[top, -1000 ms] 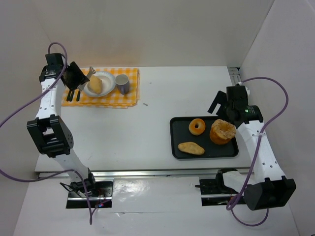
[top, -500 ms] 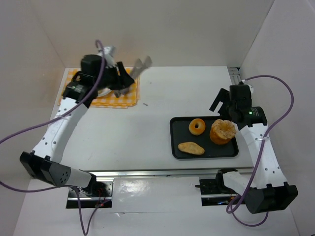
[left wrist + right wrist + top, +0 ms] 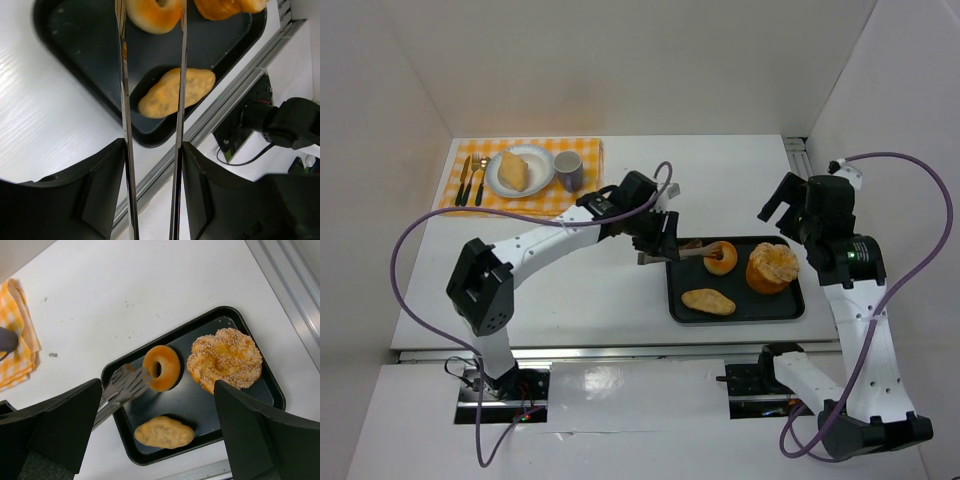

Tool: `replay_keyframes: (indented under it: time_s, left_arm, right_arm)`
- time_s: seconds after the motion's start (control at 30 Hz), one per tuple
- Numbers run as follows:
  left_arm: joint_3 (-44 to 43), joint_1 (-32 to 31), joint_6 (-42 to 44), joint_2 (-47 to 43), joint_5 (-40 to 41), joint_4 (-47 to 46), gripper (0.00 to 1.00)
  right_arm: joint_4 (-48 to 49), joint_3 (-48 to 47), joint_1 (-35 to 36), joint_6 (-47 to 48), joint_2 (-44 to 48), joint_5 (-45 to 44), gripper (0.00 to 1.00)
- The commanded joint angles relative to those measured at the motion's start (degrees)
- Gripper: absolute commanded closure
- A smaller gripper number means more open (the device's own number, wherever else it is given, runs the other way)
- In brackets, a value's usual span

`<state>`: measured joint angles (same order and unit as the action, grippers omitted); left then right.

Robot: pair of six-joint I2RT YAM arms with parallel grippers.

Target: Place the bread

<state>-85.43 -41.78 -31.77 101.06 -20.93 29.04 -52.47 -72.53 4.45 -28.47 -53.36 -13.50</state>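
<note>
My left gripper [image 3: 152, 150]: clamped on a pair of metal tongs [image 3: 122, 100]. The two blades run straight out ahead of me and stand apart.
My right gripper [image 3: 778, 203]: fingers spread wide and holding nothing, hanging above the far side of the tray [image 3: 85, 45].
Bread nearest my blades: the doughnut [image 3: 152, 12] lies flat on the tray, dead ahead at the tong tips. It just about fills the gap between the blades.
Contact: from above, the tips overlap the doughnut's near edge, but I cannot tell whether they touch it or hover over it.
Axis: the doughnut is round, so no turn of my wrist looks necessary. I judge that squeezing the blades is what the move calls for.
Oval roll [image 3: 176, 91]: it lies on the tray clear of my blades, closer to the tray's front edge than the doughnut. In my wrist view its long axis runs slantwise across them.
Sesame ring loaf [image 3: 772, 267]: on the tray beyond the doughnut and off to one side, outside my blades.
Nearer arm: mine, the left. The right is near but carries no tongs.
Likely target: the white plate [image 3: 498, 185], well behind me on the checked cloth, with one bread wedge [image 3: 514, 170] on it.
</note>
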Motion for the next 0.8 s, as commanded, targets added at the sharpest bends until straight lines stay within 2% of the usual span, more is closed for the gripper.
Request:
replay_keyframes:
  time_s: [0.0, 0.33, 0.47, 0.77]
  left_arm:
    - [-5.0, -1.9, 0.0, 1.7, 0.1, -1.0, 0.4]
    - [-7.7, -3.7, 0.0, 5.4, 6.1, 1.0, 0.39]
    - [-8.3, -5.3, -0.6, 5.4, 12.4, 1.5, 0.39]
    - [-14.5, -5.9, 2.4, 10.7, 5.4, 6.7, 0.4]
  right_arm:
    - [-1.0, -1.6, -0.1, 0.3, -0.9, -1.5, 0.0]
    - [0.2, -0.6, -0.1, 0.8, -2.5, -0.4, 0.0]
    - [1.3, 0.6, -0.1, 0.8, -2.5, 0.1, 0.0]
    - [1.8, 1.2, -0.1, 0.8, -3.1, 0.1, 0.0]
